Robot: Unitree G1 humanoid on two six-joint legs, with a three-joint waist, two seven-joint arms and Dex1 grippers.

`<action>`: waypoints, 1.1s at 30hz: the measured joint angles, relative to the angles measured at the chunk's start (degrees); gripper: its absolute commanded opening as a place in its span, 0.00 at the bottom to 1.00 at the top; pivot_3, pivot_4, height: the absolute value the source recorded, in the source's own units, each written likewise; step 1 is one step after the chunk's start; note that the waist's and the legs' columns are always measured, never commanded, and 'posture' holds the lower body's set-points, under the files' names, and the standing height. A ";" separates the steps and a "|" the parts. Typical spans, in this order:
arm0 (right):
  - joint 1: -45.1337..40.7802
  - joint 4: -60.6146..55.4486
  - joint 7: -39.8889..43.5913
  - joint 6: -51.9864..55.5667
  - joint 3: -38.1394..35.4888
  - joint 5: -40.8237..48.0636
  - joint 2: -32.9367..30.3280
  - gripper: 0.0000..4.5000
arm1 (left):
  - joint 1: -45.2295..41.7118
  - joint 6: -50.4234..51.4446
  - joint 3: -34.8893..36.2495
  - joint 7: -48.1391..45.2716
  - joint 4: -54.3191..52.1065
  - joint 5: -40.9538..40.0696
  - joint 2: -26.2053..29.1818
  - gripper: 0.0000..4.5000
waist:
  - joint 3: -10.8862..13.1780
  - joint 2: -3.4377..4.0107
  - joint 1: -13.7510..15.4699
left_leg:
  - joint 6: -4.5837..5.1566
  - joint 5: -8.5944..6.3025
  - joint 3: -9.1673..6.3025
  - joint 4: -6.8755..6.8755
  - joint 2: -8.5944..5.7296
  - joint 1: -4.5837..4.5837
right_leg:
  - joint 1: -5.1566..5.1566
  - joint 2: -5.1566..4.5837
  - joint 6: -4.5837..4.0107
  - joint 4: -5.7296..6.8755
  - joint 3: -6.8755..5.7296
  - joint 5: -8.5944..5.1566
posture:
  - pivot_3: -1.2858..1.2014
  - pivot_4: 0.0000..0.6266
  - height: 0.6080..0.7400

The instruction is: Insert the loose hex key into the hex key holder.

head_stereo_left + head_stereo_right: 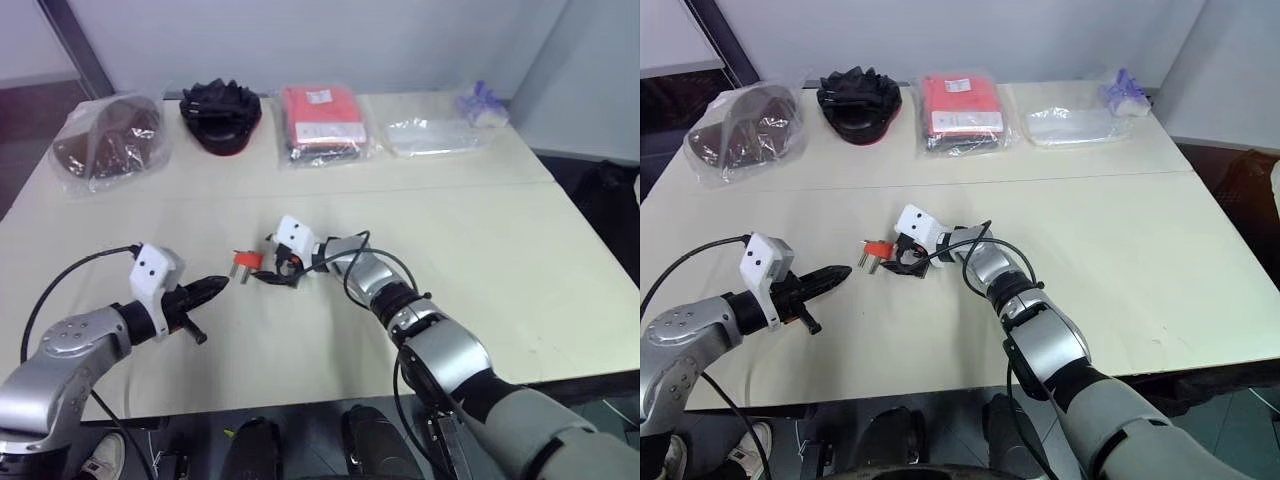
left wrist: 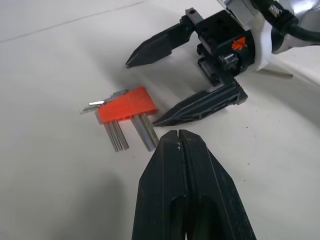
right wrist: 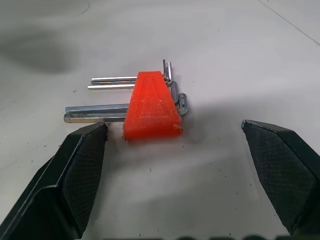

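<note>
The left pincer (image 1: 215, 288) hangs nearest, over the pale surface (image 1: 500, 250), its two black fingers pressed together on nothing and their tips aimed at the hex key holder (image 1: 246, 262). That small orange-red block lies flat on the surface just beyond the tips, with grey keys sticking out of one side. The right pincer (image 3: 175, 135) sits just past it, spread wide and empty, one finger (image 3: 70, 175) on either side of the holder without touching it. In the left wrist view a thin grey rod (image 2: 276, 73) lies on the surface behind the right pincer. Along the far edge stands a red packet in clear plastic (image 1: 322, 122) with a white label, its writing too small to read.
</note>
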 measured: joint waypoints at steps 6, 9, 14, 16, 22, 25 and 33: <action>-0.12 0.54 0.01 0.08 -0.49 -0.01 0.73 0.94 | 0.28 -0.06 0.00 0.20 -0.25 0.01 0.00 0.00 | 0.00 0.00 -0.09 | 0.00 0.00 0.00 -0.01 0.01 0.01 | 0.00 -0.01 0.00 0.00 0.00 0.00 | 0.52 0.24 1.00; -0.33 1.22 0.20 0.27 -0.65 -0.03 1.53 0.72 | 0.73 -0.10 0.00 0.27 -0.75 0.04 0.00 0.00 | 0.00 0.00 -0.21 | 0.00 0.00 0.00 -0.02 0.03 0.02 | 0.00 -0.01 0.00 0.00 0.00 0.00 | 0.52 0.24 1.00; -0.72 2.27 0.01 0.30 -0.82 -0.41 2.66 0.21 | 1.36 -0.28 0.05 0.52 -0.98 0.29 0.00 0.00 | 0.00 0.01 -0.27 | 0.00 0.00 -0.01 -0.02 0.03 0.02 | 0.00 -0.02 -0.01 0.00 0.00 0.00 | 0.52 0.24 1.00; -1.14 2.74 -0.30 0.30 -0.87 -0.59 2.67 0.22 | 1.56 -0.40 0.39 0.75 -0.97 0.47 0.00 0.00 | 0.00 0.00 -0.27 | -0.01 0.00 -0.01 -0.02 0.02 0.02 | 0.00 -0.03 -0.01 0.00 0.00 0.00 | 0.52 0.24 1.00; 0.23 0.24 -2.82 -1.85 0.14 -2.47 1.52 0.22 | 1.17 -1.25 0.38 0.84 -0.34 0.81 -0.41 0.00 | 0.01 0.03 0.20 | -0.03 0.01 -0.05 -0.02 -0.03 0.00 | 0.02 -0.11 -0.01 -0.01 -0.05 0.00 | 0.52 0.24 1.00; 3.08 -4.50 -6.25 -4.93 1.49 -5.07 -1.18 0.22 | -0.20 -1.36 -0.04 0.87 0.54 0.83 -0.98 0.00 | 0.02 0.04 0.32 | -0.04 0.02 -0.05 -0.02 -0.14 -0.05 | 0.02 -0.24 -0.01 -0.04 -0.09 0.00 | 0.52 0.24 1.00; 27.09 -51.03 -15.03 -12.96 0.04 -19.40 -25.52 0.22 | -19.72 -0.64 -8.22 -3.09 11.46 -0.14 -5.49 0.00 | 0.14 0.23 1.87 | -0.05 0.03 -0.15 0.17 -0.40 -0.60 | -0.25 0.02 0.05 -0.11 -0.23 0.00 | 0.52 0.24 1.00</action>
